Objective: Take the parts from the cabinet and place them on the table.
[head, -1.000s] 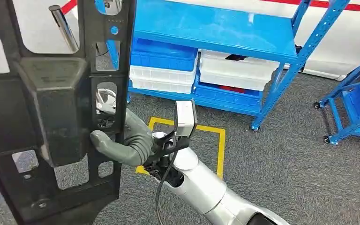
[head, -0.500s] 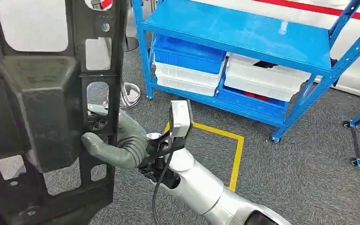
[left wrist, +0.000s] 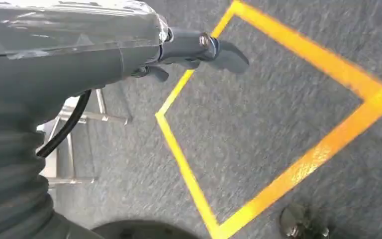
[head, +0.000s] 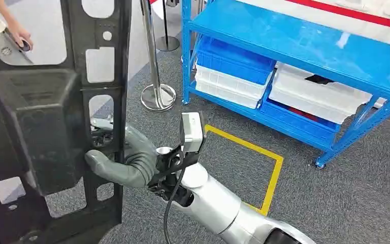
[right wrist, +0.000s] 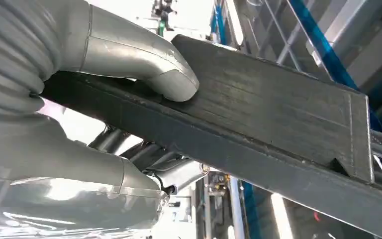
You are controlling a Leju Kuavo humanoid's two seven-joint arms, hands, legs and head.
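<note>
Right hand grips the black, ribbed moulded-plastic part — left hand's fingers perhaps curled, unclear.

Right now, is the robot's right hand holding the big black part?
Yes, the right hand grips the black part at its edge, thumb pressed on its face.

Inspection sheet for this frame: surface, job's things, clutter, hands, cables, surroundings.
Surface: grey carpet with a yellow tape square; no table seen.
Job's things: black panel, upright, held off the floor.
Clutter: nothing seen.
Hands: right hand grips the panel's edge, thumb on its face; left hand holds nothing, hanging over the carpet.
Cables: black cable runs along the right wrist.
Surroundings: blue rack with blue and white bins; stanchion; a person's hand behind the panel.
</note>
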